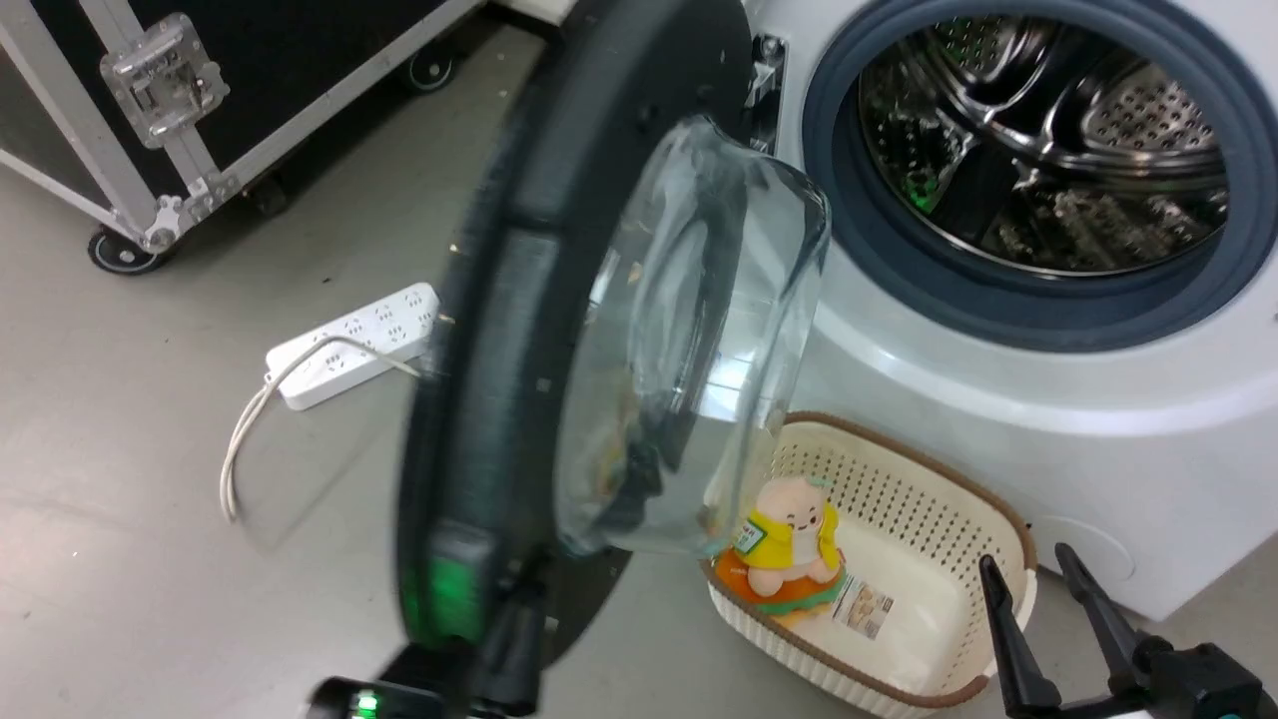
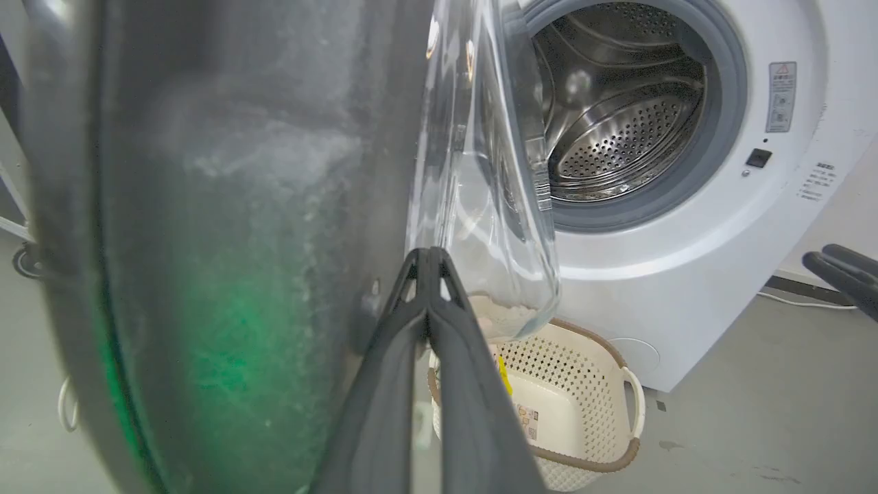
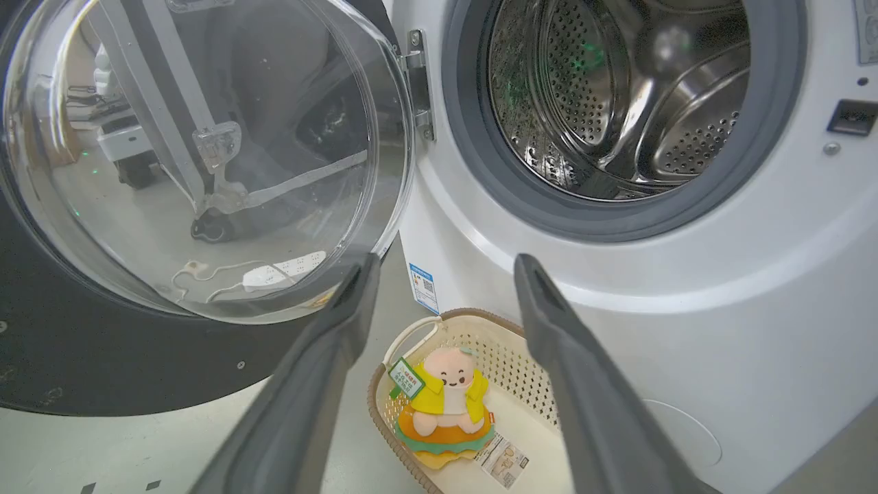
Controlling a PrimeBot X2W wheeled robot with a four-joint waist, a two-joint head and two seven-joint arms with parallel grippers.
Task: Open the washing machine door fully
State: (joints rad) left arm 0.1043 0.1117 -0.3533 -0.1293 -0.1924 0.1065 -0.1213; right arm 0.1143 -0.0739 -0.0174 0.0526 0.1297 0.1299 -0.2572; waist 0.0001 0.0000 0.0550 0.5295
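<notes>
**A:** The left end effector [image 2: 426, 259] has its fingers shut tight together, with nothing between them. Their tips lie at the inner face of the washing machine door [image 2: 206, 240], just beside the glass bowl [image 2: 480, 171]. I can't tell whether they actually touch it. The right end effector [image 3: 446, 264] hangs with its fingers spread wide and empty, above the basket [image 3: 480, 329].

**B:** Where does the door stand?

**A:** It is swung out from the white machine on its hinge [image 3: 418, 89], about square to the front, so it is not yet fully open. The drum opening [image 1: 1038, 150] is wholly uncovered.

**B:** How will it handle?

**A:** I'd judge it stiff and fairly heavy, moving only in an arc about the hinge. The black ring looks glossy and the bowl is smooth glass, so both are probably slippery, and a pinch would likely slide off.

**B:** So where should it be taken?

**A:** Push flat on the black ring near the free edge, far from the hinge, where the leverage is best. I'd keep off the bowl, because it bulges and is the breakable part.
</notes>
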